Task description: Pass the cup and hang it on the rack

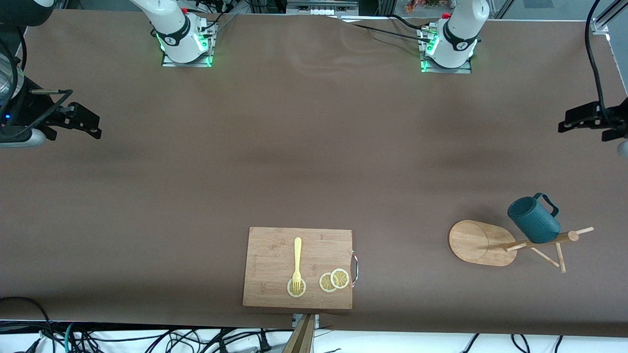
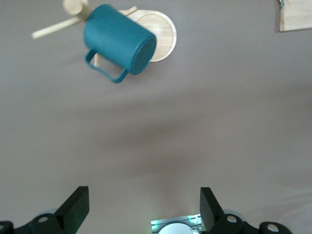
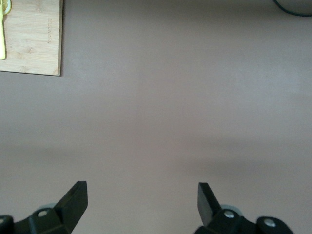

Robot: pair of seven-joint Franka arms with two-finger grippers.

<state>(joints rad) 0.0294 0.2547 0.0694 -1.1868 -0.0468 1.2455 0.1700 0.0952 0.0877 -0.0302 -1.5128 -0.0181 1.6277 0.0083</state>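
- I see the cup (image 1: 534,219) as ribbed, matt teal, on the rack (image 1: 483,242) of pale smooth wood.
- Near that rack, my cutting board (image 1: 298,267) looks like grained bamboo.
- The tabletop (image 1: 314,162) under them looks like matt brown cloth.

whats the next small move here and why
Probably none beyond bringing the left arm to a stop and keeping the right arm parked. The cup already hangs on a peg of the rack, off the table. The left gripper and right gripper are both open and empty, high over bare table.
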